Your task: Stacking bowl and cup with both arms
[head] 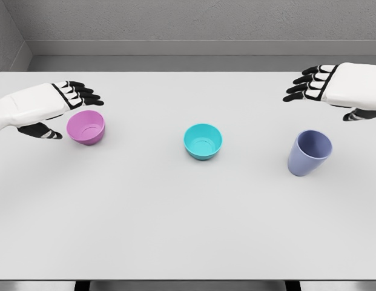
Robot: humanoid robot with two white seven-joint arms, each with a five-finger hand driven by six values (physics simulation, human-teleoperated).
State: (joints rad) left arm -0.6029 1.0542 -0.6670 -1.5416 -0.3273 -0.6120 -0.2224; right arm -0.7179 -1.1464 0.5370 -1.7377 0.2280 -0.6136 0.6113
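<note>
A big white table (175, 230) fills most of the picture. Three things stand on it in a row across the middle, all upright and well apart from each other.

At the left is a pink bowl (86, 127). In the middle is a teal bowl (203, 141). At the right is a blue cup (309, 153), and it looks a bit taller than the bowls. All three have their open side up, and nothing is inside them.

The left hand (51, 106) comes in from the left edge, in the upper left of the picture. It is just beside the pink bowl, above and to the left of it. Its black fingers (82, 92) are stretched out straight, side by side, over the top of the bowl. The thumb (42, 132) points out lower down, left of the bowl. The hand is not holding anything.

The right hand (330, 85) comes in from the right edge, in the upper right of the picture. It is above the blue cup and apart from it. Its fingers (303, 82) are stretched out straight too, pointing to the left. It holds nothing.
</note>
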